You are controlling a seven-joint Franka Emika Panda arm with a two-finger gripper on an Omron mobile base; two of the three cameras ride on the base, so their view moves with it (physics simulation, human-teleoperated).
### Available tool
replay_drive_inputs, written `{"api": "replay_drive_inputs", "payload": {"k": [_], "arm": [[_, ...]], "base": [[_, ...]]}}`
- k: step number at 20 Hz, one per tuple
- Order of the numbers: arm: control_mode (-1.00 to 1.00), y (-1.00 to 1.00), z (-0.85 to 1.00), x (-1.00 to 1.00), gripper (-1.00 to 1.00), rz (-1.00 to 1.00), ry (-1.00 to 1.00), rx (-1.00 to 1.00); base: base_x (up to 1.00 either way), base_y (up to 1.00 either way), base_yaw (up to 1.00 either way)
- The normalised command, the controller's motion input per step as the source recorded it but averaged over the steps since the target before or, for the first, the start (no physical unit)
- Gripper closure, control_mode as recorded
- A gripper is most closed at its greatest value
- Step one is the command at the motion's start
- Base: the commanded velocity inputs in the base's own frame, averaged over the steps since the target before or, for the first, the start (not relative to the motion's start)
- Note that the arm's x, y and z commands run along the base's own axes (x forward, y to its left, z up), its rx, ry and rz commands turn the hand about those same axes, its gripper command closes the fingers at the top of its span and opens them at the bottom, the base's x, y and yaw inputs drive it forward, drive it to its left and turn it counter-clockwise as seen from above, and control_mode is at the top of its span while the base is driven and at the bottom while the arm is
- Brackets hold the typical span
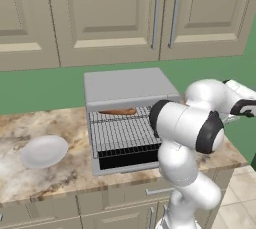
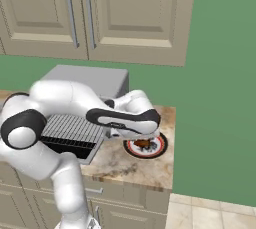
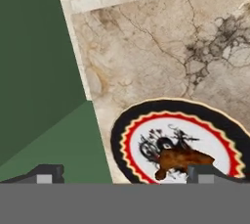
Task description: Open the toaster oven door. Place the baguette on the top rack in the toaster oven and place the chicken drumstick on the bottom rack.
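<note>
Left base view showed the toaster oven (image 1: pixel 127 93) with its door (image 1: pixel 131 162) dropped open and the baguette (image 1: pixel 118 112) lying on the top rack (image 1: pixel 122 114). To its right, the arm reached across above a patterned plate (image 2: pixel 159 149); the gripper (image 3: pixel 126 173) hung spread and empty over the chicken drumstick (image 3: pixel 181 162).

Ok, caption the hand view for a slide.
Open gripper above the drumstick on a patterned plate at the counter end.
</note>
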Motion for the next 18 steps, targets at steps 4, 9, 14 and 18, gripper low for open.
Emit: {"api": "replay_drive_inputs", "payload": {"k": [4,9,14,18], "arm": [[-1.00,-0.16,0.00,0.00,-1.00,0.05,0.22,0.26],[-1.00,-0.18,0.01,0.20,-1.00,0.05,0.23,0.29],[-1.00,-0.07,0.32,0.33,-1.00,0.01,0.17,0.25],[-1.00,0.00,0.45,0.31,-1.00,0.00,0.19,0.21]], "base": [[0.00,0.00,0.00],[0.00,0.00,0.00],[0.00,0.00,0.00],[0.00,0.00,0.00]]}}
